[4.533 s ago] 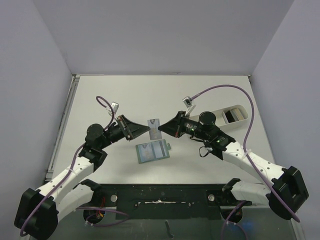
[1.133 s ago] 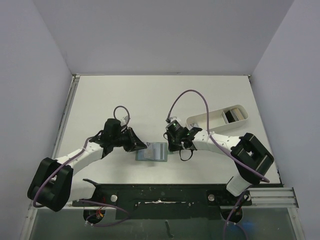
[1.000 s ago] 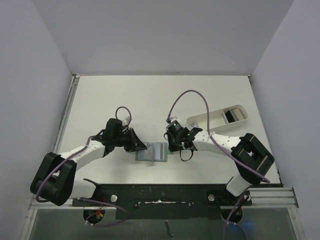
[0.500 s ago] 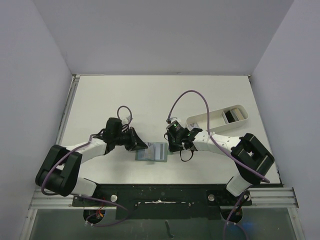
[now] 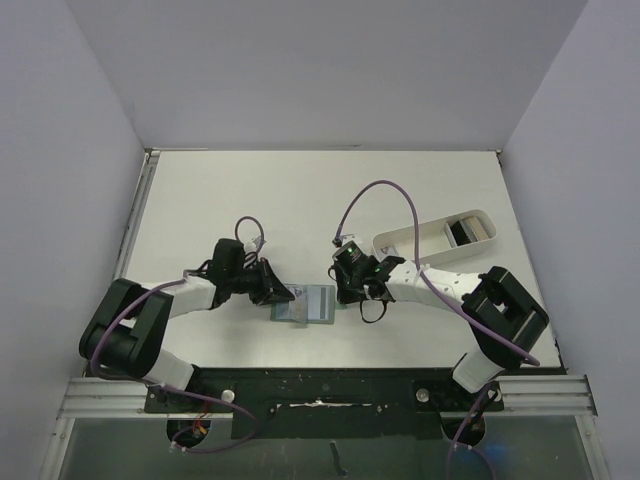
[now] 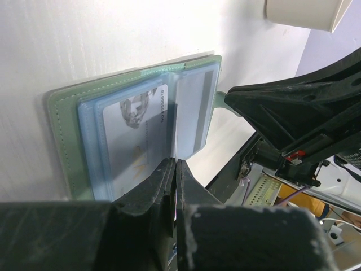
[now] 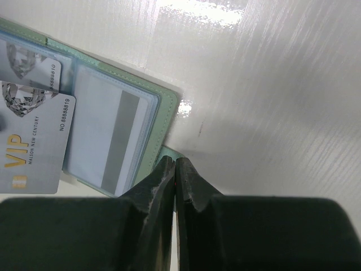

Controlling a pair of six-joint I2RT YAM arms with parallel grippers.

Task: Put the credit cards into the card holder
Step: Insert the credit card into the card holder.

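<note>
left tool (image 6: 172,176) pressed together, holding VIP card by its edge over card holder (image 6: 63,130) | right tool (image 7: 175,169) pressed together beside tab (image 7: 168,153) | VIP card (image 7: 34,152) stiff, slick: pinch free edge

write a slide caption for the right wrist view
Shut right gripper at the green edge of the open card holder, a pale VIP card over its blue sleeves
</note>
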